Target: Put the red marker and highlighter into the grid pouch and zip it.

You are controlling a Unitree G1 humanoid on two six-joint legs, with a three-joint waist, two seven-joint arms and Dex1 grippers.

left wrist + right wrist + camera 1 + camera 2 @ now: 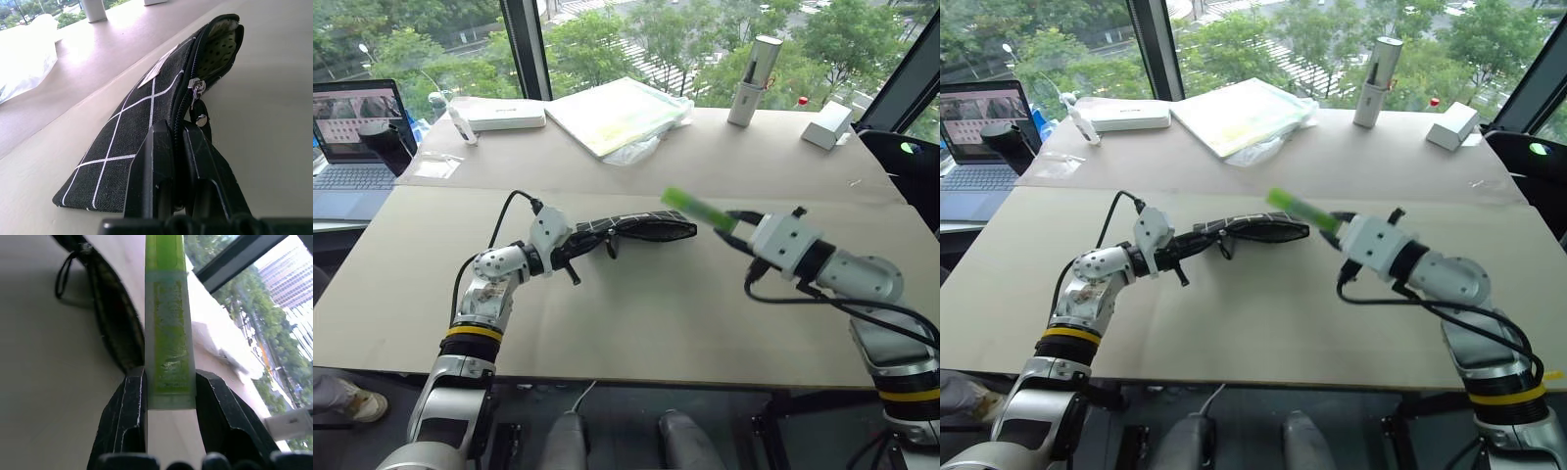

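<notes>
The grid pouch (636, 228) is black with thin white lines and lies just off the table's middle, its zipper open at the right end. My left gripper (570, 245) is shut on the pouch's left end; in the left wrist view its fingers (159, 161) pinch the fabric beside the zipper pull (197, 89). My right gripper (732, 221) is shut on the light-green highlighter (695, 208), held above the table. The pen's free end points left and back, past the pouch's open mouth (115, 328). The red marker is out of view.
A laptop (352, 137) stands at the far left. On the rear table lie a white box (504, 116) and a plastic-wrapped booklet (622, 113). A silver cylinder (754, 78) and a small white box (827, 124) stand further right.
</notes>
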